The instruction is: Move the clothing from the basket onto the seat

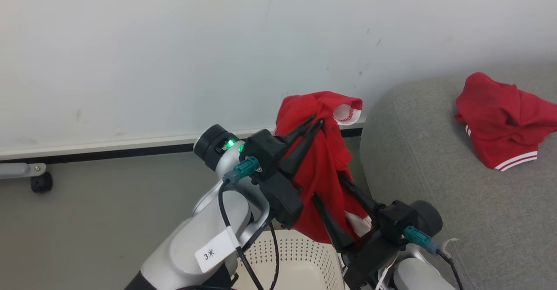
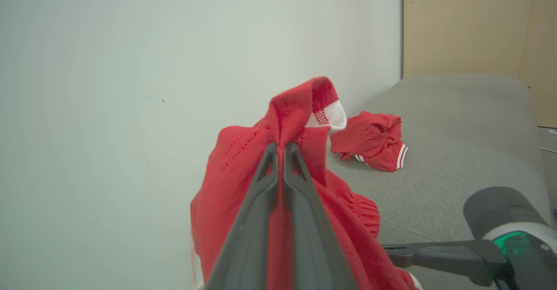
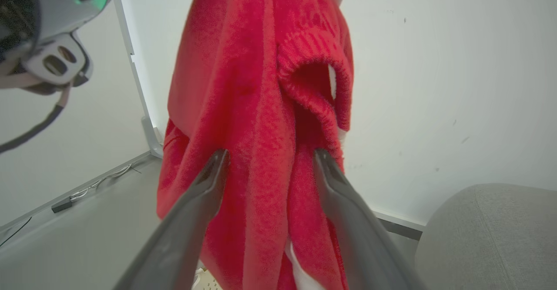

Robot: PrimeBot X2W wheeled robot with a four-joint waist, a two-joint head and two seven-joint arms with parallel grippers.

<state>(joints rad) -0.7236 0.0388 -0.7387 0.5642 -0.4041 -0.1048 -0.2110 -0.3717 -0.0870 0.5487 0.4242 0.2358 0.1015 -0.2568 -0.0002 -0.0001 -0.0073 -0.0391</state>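
A red piece of clothing (image 1: 322, 168) hangs in the air above the cream perforated basket (image 1: 296, 259), pinched at its top by my left gripper (image 1: 317, 124), which is shut on it. In the left wrist view the gripper (image 2: 280, 147) clamps a fold of the clothing (image 2: 243, 172). My right gripper (image 1: 328, 187) stands lower, open, its fingers either side of the hanging cloth (image 3: 248, 85); the right wrist view shows that gripper (image 3: 270, 155) spread wide around the fabric. A second red garment (image 1: 504, 116) lies crumpled on the grey seat (image 1: 435, 194), to the right.
A pale wall with a dark baseboard stands close behind. A black castor (image 1: 41, 182) sits on the grey floor at far left. A wooden panel (image 2: 470, 24) rises behind the seat (image 2: 457, 129). The seat's rounded edge lies just right of the basket.
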